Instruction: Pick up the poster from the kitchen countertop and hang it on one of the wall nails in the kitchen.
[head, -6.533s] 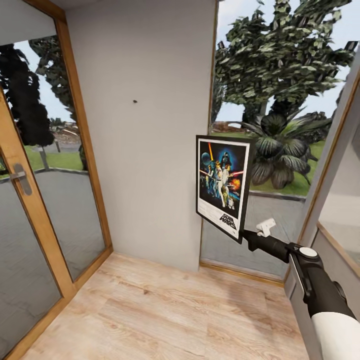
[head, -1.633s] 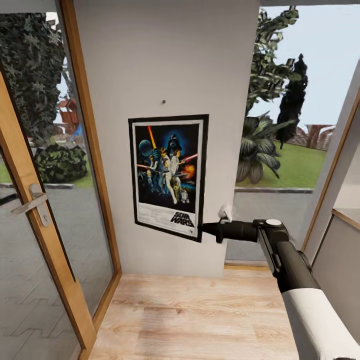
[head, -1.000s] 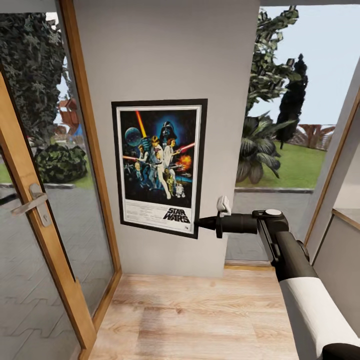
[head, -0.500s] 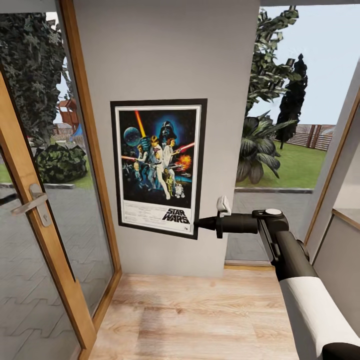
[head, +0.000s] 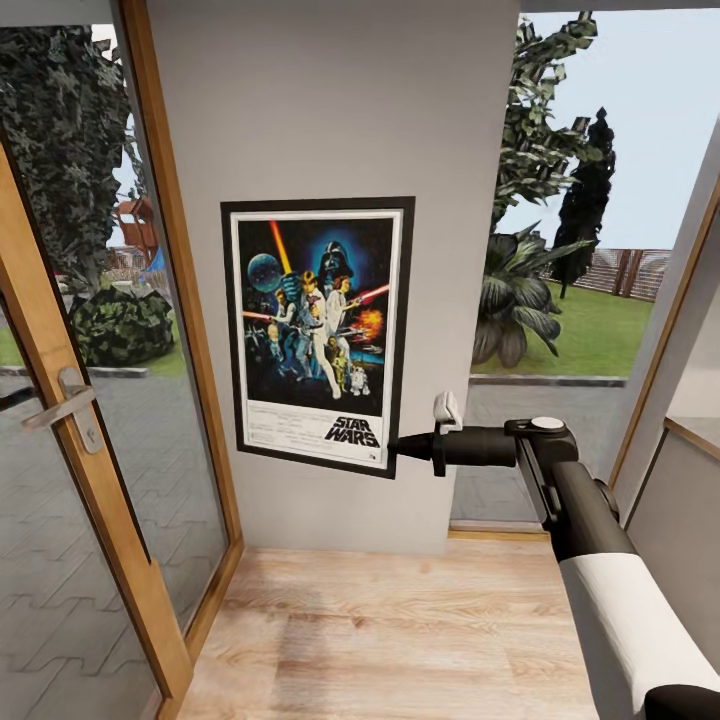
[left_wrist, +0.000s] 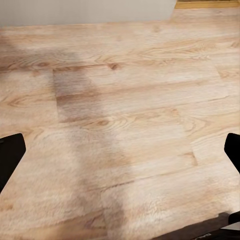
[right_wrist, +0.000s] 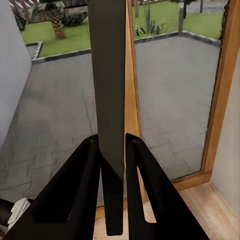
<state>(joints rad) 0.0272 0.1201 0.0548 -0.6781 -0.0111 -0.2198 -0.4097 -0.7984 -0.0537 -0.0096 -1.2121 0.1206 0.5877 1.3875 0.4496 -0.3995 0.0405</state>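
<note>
Poster (head: 318, 335) sits upright, held in front of the grey wall (head: 330, 100), off the countertop. Right gripper (head: 400, 447) is clamped on its lower right edge; 2 fingers (right_wrist: 142, 185) pinch the frame. Nail not visible, so hang unconfirmed; release is left. Left gripper (left_wrist: 120, 150) is spread wide, empty, over the wood floor (left_wrist: 120, 100).

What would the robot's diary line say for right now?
right claw: shut on poster corner | poster: upright in front of wall | left claw: open
</note>
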